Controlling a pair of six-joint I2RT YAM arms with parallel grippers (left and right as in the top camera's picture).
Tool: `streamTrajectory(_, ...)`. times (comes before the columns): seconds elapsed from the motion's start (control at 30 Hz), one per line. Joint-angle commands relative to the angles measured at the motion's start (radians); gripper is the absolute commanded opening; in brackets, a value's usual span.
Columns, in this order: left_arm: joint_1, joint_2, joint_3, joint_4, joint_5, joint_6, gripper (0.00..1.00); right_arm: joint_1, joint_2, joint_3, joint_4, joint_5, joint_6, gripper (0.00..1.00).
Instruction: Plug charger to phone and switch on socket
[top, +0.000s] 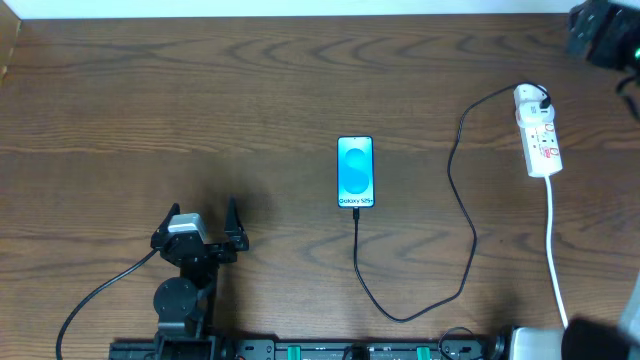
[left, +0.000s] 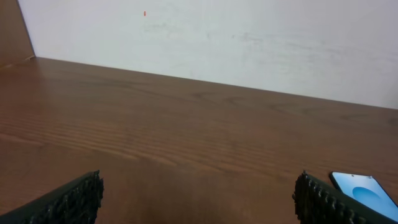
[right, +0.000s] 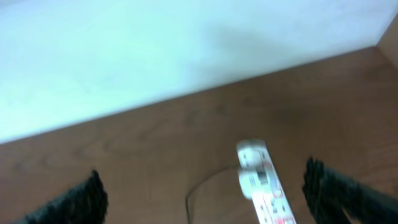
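The phone (top: 355, 172) lies flat mid-table with its blue screen lit, and its corner shows in the left wrist view (left: 364, 190). The charger's thin black cable (top: 470, 235) runs from the phone's lower edge, loops toward the front and climbs to the far end of the white socket strip (top: 538, 135). Whether the tip is seated in the phone I cannot tell. My left gripper (top: 202, 212) rests open at the front left, far from the phone, with nothing between its fingers (left: 199, 180). My right gripper (right: 204, 177) hovers open short of the socket (right: 261, 183), holding nothing.
The socket's white cord (top: 553, 250) runs toward the front right edge. A dark blurred shape (top: 603, 30) sits in the far right corner. Part of an arm (top: 590, 340) fills the front right corner. A pale wall (left: 249, 43) borders the table's far edge.
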Motion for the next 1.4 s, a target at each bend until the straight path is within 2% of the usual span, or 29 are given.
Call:
streamTrajectory(0.0, 0.005, -0.006, -0.018, -0.043, -0.004, 0.02, 0.98, 0.023, -0.14, -0.255, 0.157, 0.005, -0.027, 0.99)
streamTrajectory(0.23, 0.005, -0.006, -0.018, -0.043, -0.004, 0.02, 0.98, 0.024, -0.414, -0.75, 0.528, 0.005, -0.028, 0.99)
streamTrajectory(0.4, 0.005, -0.006, -0.018, -0.043, -0.004, 0.02, 0.98, 0.024, -0.563, -1.03, 0.741, 0.005, -0.028, 0.99)
streamTrajectory(0.73, 0.005, -0.006, -0.018, -0.043, -0.004, 0.02, 0.98, 0.024, -0.695, -1.471, 1.173, -0.041, -0.027, 0.99)
streamTrajectory(0.9, 0.005, -0.006, -0.018, -0.043, -0.004, 0.02, 0.98, 0.024, -0.727, -1.583, 1.222, -0.041, -0.046, 0.99)
streamTrajectory(1.07, 0.005, -0.006, -0.018, -0.043, -0.004, 0.02, 0.98, 0.024, -0.842, -1.684, 1.225, -0.04, -0.097, 0.99)
streamTrajectory(1.3, 0.005, -0.006, -0.018, -0.043, -0.004, 0.02, 0.98, 0.024, -1.001, -1.815, 1.225, -0.04, -0.098, 0.99)
streamTrajectory(1.37, 0.005, -0.006, -0.018, -0.043, -0.004, 0.02, 0.98, 0.028, -1.051, -1.82, 1.164, -0.033, -0.098, 0.99)
